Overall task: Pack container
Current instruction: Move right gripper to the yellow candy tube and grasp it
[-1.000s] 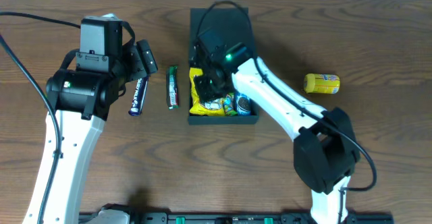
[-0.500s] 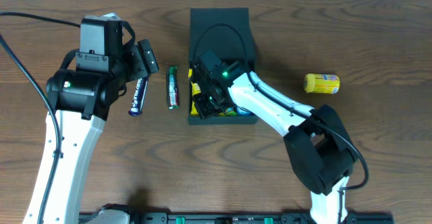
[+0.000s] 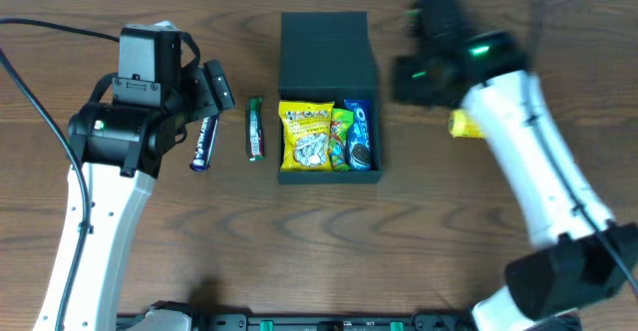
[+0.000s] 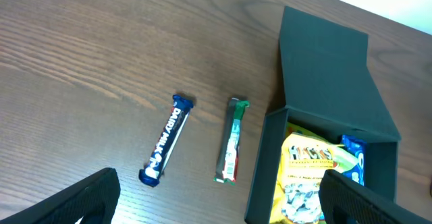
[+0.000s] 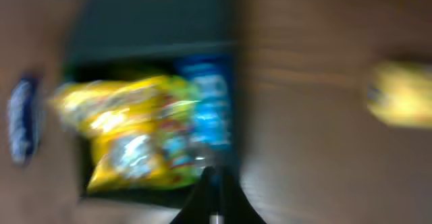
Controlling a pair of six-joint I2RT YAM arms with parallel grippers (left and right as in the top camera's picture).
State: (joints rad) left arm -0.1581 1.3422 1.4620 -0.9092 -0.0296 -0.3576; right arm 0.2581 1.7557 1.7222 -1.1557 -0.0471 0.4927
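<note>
The dark teal container lies open in mid table, its flap lid laid back. Inside are a yellow packet, a green packet and a blue packet. It also shows in the left wrist view and, blurred, in the right wrist view. My right gripper is blurred, above the table right of the container. Its fingers look shut with nothing in them. My left gripper is open and empty, above the two bars left of the container.
A blue chocolate bar and a green-and-red bar lie side by side left of the container. A yellow can lies on the table to the right, partly behind my right arm.
My right gripper has lifted out of the container and swung up and to the right, leaving the packets uncovered inside. The left arm has not moved.
</note>
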